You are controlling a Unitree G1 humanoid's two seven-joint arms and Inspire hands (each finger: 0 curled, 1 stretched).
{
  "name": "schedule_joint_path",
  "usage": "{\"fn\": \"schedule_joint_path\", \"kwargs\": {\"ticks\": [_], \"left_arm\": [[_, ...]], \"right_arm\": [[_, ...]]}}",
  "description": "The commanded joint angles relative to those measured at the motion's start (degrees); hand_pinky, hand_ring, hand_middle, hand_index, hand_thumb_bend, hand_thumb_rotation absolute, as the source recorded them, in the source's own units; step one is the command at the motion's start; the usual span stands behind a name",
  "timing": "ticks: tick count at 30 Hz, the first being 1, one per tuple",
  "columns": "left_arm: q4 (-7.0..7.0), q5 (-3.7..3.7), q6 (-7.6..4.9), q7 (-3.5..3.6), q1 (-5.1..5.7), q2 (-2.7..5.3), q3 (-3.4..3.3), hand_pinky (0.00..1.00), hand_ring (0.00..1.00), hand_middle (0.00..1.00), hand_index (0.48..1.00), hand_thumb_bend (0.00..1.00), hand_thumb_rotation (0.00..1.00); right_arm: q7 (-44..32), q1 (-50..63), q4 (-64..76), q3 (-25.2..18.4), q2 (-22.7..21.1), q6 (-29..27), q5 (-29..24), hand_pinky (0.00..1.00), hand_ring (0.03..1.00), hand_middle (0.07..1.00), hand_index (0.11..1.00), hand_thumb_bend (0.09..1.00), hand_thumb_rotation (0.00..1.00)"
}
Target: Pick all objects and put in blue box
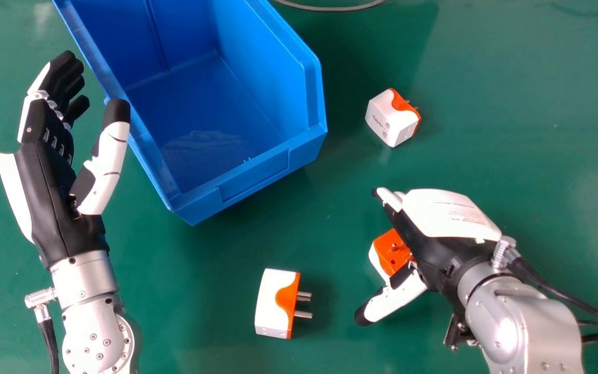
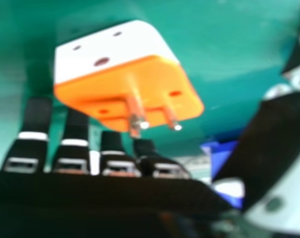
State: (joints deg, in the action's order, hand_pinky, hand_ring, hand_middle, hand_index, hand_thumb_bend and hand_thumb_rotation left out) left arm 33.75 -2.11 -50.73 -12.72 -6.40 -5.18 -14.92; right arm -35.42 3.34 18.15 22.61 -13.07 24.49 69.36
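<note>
My left hand (image 1: 47, 192) is beside the left wall of the blue box (image 1: 255, 179), fingers relaxed and thumb apart, holding nothing. Low on the right, my right hand (image 1: 434, 259) is open around a white-and-orange plug adapter (image 1: 391, 252), which shows between its palm and thumb. The right hand view has the hand (image 2: 73, 148) with fingers extended close to that adapter (image 2: 115, 59), whose metal pins point out of its orange face. A second adapter (image 1: 275, 304) lies near the front with pins to the right. The third adapter (image 1: 392, 118) lies right of the box.
Green table surface (image 1: 216, 249) lies between the box and the front adapter, and more of it stretches right of the third adapter. A pale cable (image 1: 330, 9) curves along the far edge of the head view. Black cables (image 1: 569, 296) run by my right wrist.
</note>
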Motion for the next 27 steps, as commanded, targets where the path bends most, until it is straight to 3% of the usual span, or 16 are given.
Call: {"fn": "schedule_joint_path", "kwargs": {"ticks": [1,4,11,19,22,23,25,26,27], "left_arm": [[-0.65,-0.24,-0.98,-0.02,0.05,-0.33,0.06,0.81,0.83,0.82,0.785,0.67,0.46],[-0.46,-0.41,-1.14,-0.07,0.04,-0.51,0.00,0.81,0.83,0.82,0.785,0.67,0.46],[-0.74,0.04,-0.85,0.17,0.11,-0.45,0.02,0.81,0.82,0.82,0.786,0.68,0.47],[-1.17,0.87,-0.68,0.72,0.19,-0.31,0.13,0.81,0.83,0.82,0.785,0.68,0.47],[-1.08,0.33,-0.84,0.42,0.22,-0.39,0.14,0.80,0.83,0.82,0.785,0.68,0.47],[-1.04,0.18,-0.85,0.27,0.20,-0.39,0.11,0.80,0.82,0.82,0.785,0.68,0.46],[-1.14,0.03,-0.78,0.11,0.21,-0.29,0.11,0.80,0.82,0.82,0.785,0.68,0.46],[-1.28,0.14,-0.71,0.18,0.24,-0.22,0.13,0.80,0.82,0.82,0.785,0.68,0.46],[-1.43,0.16,-0.66,0.17,0.28,-0.17,0.14,0.80,0.82,0.82,0.785,0.68,0.46]], "right_arm": [[-1.4,0.2,-1.2,0.5,-0.3,0.8,-0.5,0.74,0.928,0.959,0.962,0.931,0.35],[-1.3,0.2,-1.2,0.7,-0.4,0.9,-0.7,0.74,0.928,0.959,0.964,0.931,0.35],[0.0,0.4,-1.8,1.0,-0.3,1.2,-0.7,0.74,0.924,0.956,0.964,0.932,0.35],[2.4,0.2,-2.7,1.8,-1.3,0.4,-0.6,0.69,0.901,0.930,0.909,0.955,0.25],[5.1,1.1,-2.4,1.4,-0.7,0.2,-1.7,0.68,0.888,0.916,0.885,0.945,0.23],[5.4,1.2,-2.3,1.2,-0.5,0.2,-2.3,0.63,0.839,0.882,0.855,0.921,0.19],[6.2,1.5,-2.0,0.9,-0.6,-0.1,-3.5,0.63,0.839,0.882,0.855,0.921,0.19],[7.0,1.8,-1.9,0.7,-0.8,-0.5,-4.3,0.54,0.733,0.802,0.821,0.848,0.15],[7.2,1.9,-1.9,0.6,-0.8,-0.5,-5.0,0.54,0.733,0.802,0.821,0.848,0.15]]}}
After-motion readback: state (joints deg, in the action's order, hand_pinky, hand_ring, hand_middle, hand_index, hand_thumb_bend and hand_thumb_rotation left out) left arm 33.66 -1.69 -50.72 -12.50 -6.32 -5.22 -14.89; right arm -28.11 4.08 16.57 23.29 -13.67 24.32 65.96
